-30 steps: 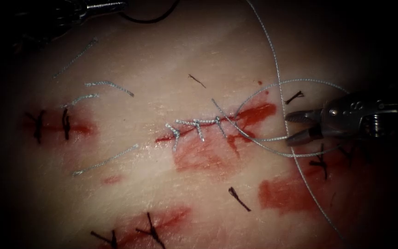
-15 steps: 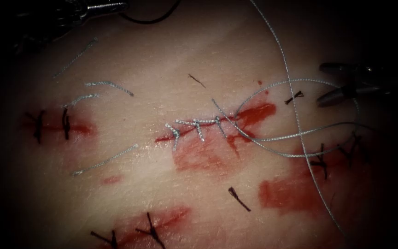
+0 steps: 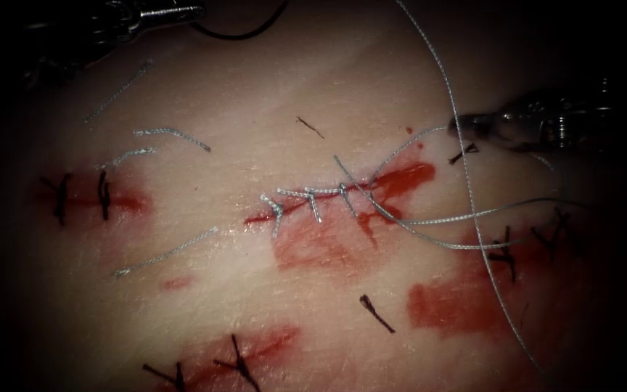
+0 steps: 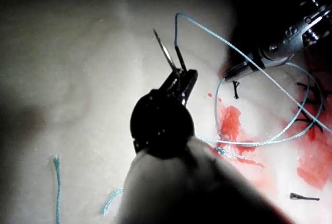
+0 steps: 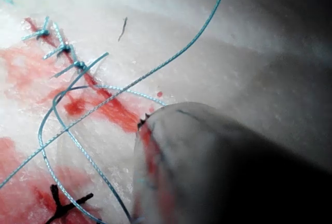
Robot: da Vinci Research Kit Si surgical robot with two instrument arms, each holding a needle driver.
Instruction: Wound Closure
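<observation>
The right tool [image 3: 466, 125] has swung up and clamps the thread [image 3: 429, 218]; the left tool [image 4: 179, 81] holds the needle [image 4: 165, 53] near its tail, off the tissue [image 3: 255, 290]. Those loose loops could snag.

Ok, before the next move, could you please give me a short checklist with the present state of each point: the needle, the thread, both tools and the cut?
1. Needle secured: ok. The left tool has its jaws shut on the needle, and both needle ends stick out past them.
2. Needle out of the tissue: ok. It is held above the surface.
3. Right tool has hold of the thread: cannot tell. Its tip is at the loop, right of the cut.
4. Thread free of crossings: not ok. Strands cross each other right of the cut.
5. Cut fully stitched: not ok. The stitches cross its left part, and the right end has none.
</observation>
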